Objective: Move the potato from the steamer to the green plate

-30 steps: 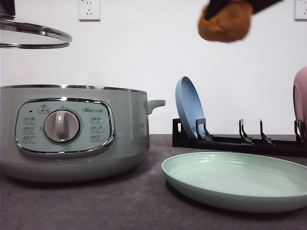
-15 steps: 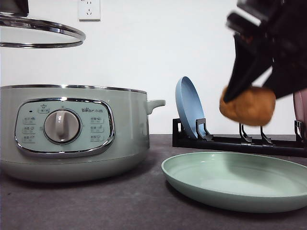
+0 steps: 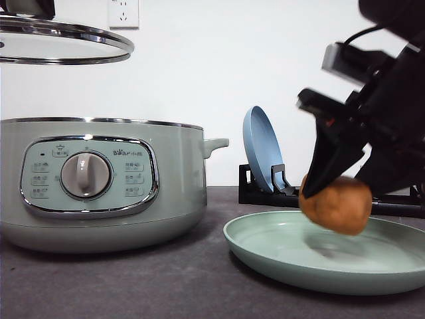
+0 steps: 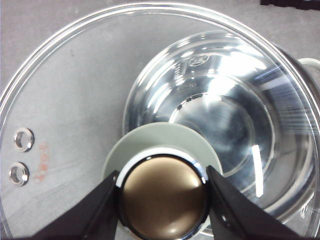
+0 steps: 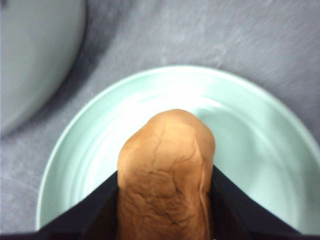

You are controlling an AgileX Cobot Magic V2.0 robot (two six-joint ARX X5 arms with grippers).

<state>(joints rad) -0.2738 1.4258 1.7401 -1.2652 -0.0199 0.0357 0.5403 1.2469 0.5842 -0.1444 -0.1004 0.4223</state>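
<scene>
Partly hidden: potato (image 3: 336,205) pinched by right gripper (image 3: 332,193), above green plate (image 3: 279,249).

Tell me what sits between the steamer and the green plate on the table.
Nothing: in the front view, only bare grey table separates the steamer from the green plate.

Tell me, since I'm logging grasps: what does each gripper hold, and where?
Right gripper clamps the potato by its sides; left gripper grips the glass lid by its knob.
</scene>
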